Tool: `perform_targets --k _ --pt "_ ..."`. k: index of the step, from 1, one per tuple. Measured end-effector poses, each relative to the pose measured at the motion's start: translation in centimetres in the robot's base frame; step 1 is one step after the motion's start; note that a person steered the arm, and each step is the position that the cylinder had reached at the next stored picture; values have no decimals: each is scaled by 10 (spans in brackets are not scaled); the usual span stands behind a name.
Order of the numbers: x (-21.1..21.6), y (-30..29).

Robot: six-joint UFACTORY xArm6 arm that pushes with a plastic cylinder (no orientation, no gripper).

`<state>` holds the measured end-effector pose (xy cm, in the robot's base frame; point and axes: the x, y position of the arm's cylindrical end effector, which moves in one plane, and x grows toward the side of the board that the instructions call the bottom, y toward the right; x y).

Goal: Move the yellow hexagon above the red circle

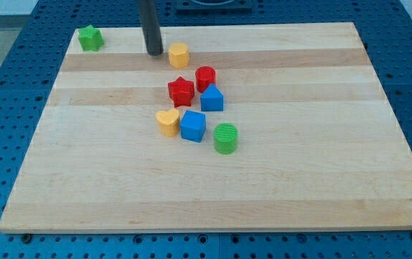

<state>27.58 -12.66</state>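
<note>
Eight small blocks lie on the wooden worktop, and most of them are gathered near its middle. My tip, the lower end of the dark rod, stands on the wood near the view's top, just beside the left side of the yellow hexagon; I cannot tell if the two touch or if a thin gap is between them. This tool is only a plain rod, so it has nothing that opens or closes, and it holds nothing. The yellow hexagon sits higher in the view than the red circle, a little to the left of it and apart from it. The red circle is a short cylinder, and the red star is just beside it on the lower left. The blue block with a pointed top is directly below the red circle and seems to touch it. Lower in the view, the yellow heart and the blue cube are side by side and very close. The green cylinder stands near the blue cube, to its lower right. A green star-like block is alone in the top left corner of the worktop, well apart from all others.
</note>
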Motion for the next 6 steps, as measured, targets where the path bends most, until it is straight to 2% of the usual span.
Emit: perform_targets --k 1,2,3,4,5,6 --pt "12 18" --pt "1 61" --pt "-1 61" --pt "19 54" --pt "38 71" --pt "39 106"
